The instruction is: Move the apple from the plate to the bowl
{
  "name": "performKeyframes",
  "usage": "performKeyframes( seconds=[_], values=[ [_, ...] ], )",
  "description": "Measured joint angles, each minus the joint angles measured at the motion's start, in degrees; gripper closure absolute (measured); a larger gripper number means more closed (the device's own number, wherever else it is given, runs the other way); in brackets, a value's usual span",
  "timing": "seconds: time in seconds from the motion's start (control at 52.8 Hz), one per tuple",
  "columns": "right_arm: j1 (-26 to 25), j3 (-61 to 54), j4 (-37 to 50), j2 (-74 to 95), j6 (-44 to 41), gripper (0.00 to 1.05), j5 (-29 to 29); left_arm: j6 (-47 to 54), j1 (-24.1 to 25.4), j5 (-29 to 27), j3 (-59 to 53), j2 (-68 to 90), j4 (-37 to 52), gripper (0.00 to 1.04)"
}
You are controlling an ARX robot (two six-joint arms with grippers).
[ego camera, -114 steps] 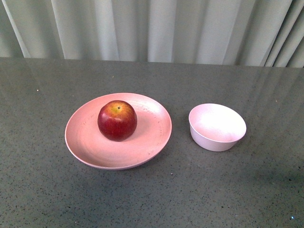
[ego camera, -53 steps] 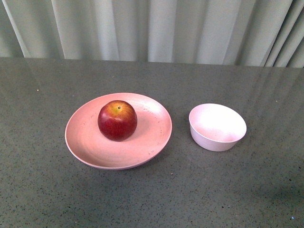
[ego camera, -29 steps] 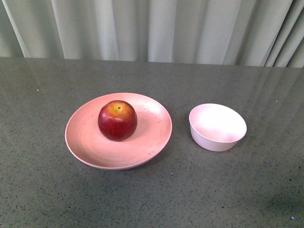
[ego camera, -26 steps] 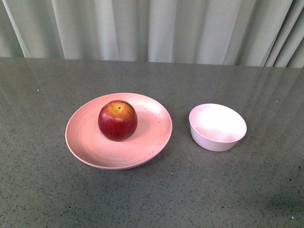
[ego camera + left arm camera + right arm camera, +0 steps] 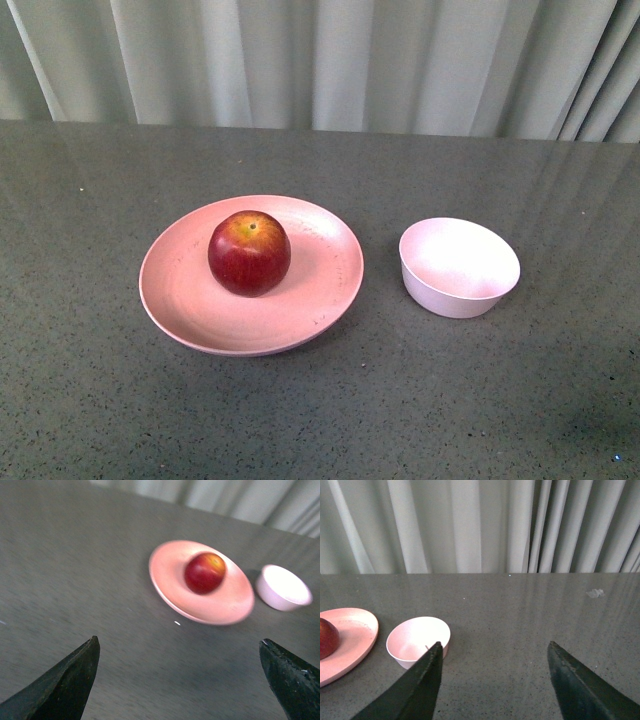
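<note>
One apple (image 5: 249,252) rests on the plate (image 5: 190,300), stem dimple up, slightly toward the far side. To the plate's right the bowl (image 5: 458,265) stands near but apart, on the grey table (image 5: 400,410). The left gripper (image 5: 179,640) and right gripper (image 5: 495,644) are both spread wide, holding nothing, well clear of all three items.

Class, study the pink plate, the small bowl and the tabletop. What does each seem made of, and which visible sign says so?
The plate: plain matte pink, perhaps plastic or ceramic. The bowl: plain matte pale pink, probably similar. The tabletop: grey, speckled, faint sheen, so stone-like or laminate.
</note>
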Motion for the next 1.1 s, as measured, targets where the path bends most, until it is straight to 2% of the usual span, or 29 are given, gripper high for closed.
performKeyframes(
  seconds=[0.057,0.17,0.246,0.36,0.549,0.738,1.098],
  values=[
    [0.00,0.00,0.00,-0.02,-0.02,0.33,-0.04,-2.25,-1.03,0.90,1.22,6.19,3.69,0.09],
    [0.00,0.00,0.00,-0.02,-0.02,0.14,0.07,-3.76,-3.87,-1.07,3.54,17.42,13.51,0.09],
    [0.00,0.00,0.00,-0.02,0.00,0.07,0.07,-4.04,-5.55,-2.19,4.98,24.11,18.88,0.09],
    [0.00,0.00,0.00,-0.02,0.00,0.09,0.04,-4.15,-8.79,-4.81,8.59,36.52,26.91,0.09],
    [0.00,0.00,0.00,-0.02,-0.02,0.09,0.04,-3.56,-14.91,-7.82,15.45,55.04,34.86,0.09],
    [0.00,0.00,0.00,-0.02,0.00,0.09,0.04,-3.48,-18.49,-9.20,20.90,65.83,38.03,0.09],
    [0.00,0.00,0.00,-0.02,-0.02,0.09,0.04,-2.84,-21.68,-10.34,30.80,80.02,39.15,0.09]
  ],
)
